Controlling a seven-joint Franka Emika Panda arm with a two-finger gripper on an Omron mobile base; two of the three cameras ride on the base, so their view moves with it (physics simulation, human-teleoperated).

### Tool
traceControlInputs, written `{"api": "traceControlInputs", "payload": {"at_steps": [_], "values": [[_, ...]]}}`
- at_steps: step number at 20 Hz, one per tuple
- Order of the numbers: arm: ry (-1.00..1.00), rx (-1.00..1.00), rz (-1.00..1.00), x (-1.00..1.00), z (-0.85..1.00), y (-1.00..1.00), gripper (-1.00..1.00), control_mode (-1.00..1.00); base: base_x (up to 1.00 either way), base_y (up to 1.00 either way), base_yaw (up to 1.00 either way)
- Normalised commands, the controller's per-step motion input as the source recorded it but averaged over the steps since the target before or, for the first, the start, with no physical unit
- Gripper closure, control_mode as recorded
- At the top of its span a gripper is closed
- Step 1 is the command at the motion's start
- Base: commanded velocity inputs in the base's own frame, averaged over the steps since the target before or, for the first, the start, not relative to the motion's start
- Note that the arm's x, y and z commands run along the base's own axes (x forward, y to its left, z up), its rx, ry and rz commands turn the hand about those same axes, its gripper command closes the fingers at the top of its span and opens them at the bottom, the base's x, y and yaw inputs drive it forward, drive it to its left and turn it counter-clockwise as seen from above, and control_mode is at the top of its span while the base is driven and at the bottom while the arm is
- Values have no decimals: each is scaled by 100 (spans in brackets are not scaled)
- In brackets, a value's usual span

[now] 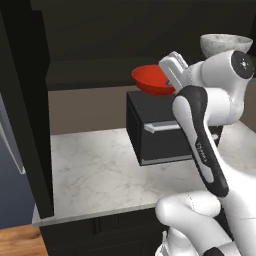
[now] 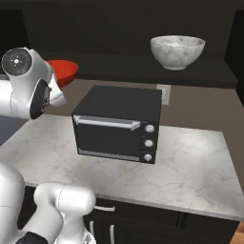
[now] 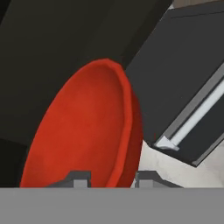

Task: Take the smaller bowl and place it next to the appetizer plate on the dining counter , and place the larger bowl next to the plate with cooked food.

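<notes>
Red smaller bowl (image 3: pixel 83 131) between jaws

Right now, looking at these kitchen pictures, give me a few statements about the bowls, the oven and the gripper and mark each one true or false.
1. The smaller bowl is red and sits in the air above the worktop, at the gripper. True.
2. The larger bowl lies on the marble worktop beside the oven. False: it is up above the black toaster oven, against the dark upper cabinets.
3. The gripper's fingertips stand on either side of the red bowl's rim. True.
4. The oven door hangs open. False: it is closed, handle across the top.
5. The oven's three knobs are on its left side. False: in the right base view they run down the right of its front.
</notes>
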Motion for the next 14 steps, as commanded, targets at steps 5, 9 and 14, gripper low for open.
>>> {"api": "traceControlInputs", "payload": {"at_steps": [5,9,14], "values": [[0,0,-1,-100,-21,-82,100,-100,0,0,0],[0,0,-8,-76,-14,-76,100,-100,0,0,0],[-5,0,-5,-71,-11,-42,100,100,-20,-9,-1]]}}
